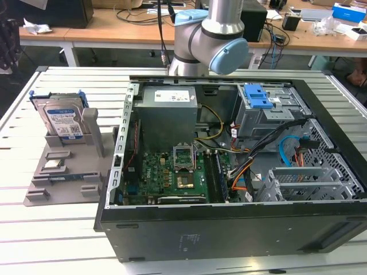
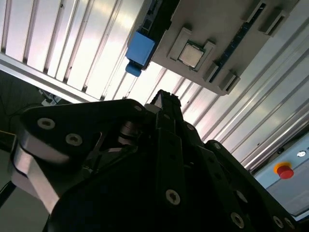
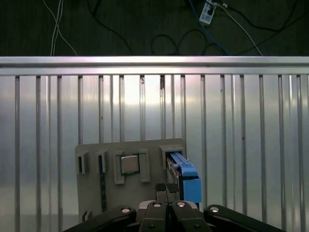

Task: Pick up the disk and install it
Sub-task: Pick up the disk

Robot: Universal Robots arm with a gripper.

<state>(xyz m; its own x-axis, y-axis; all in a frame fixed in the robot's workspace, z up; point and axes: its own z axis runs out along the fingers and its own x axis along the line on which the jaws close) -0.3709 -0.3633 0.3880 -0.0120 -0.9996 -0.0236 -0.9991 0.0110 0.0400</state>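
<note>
The disk (image 1: 62, 120) stands upright on its edge in a slot at the back of a grey tray (image 1: 74, 166). The tray lies on the slatted metal table (image 1: 57, 240) at the exterior view's left, just beside the open computer case (image 1: 229, 229). The disk is outside the case, its blue-and-white label facing the camera and its blue frame wrapping its edges. A small square chip (image 1: 53, 165) lies in a pocket of the tray in front of the disk.

Inside the case, the grey power-supply box (image 1: 166, 112) sits at the back with the green mainboard (image 1: 172, 177) in front of it. The metal drive cage (image 1: 269, 117) and its blue latch (image 1: 261, 96) sit toward the exterior view's right. The arm (image 1: 209, 37) rises behind the case.

In the first wrist view the gripper (image 3: 166, 187) hangs above the tray (image 3: 108, 147) and looks down on the disk (image 3: 186, 175) edge-on, with the chip (image 3: 129, 164) near it. The 2 fingertips look pressed together with nothing between them, though they are small here and a hair of a gap may be hidden. The gripper holds nothing and hangs clear of the disk and the tray.

In the second wrist view the gripper (image 2: 164, 96) is a dark linkage. Beyond it are the disk (image 2: 140, 50), the chip (image 2: 190, 54), the tray (image 2: 217, 19) and a red button (image 2: 285, 171) past the table's edge.
</note>
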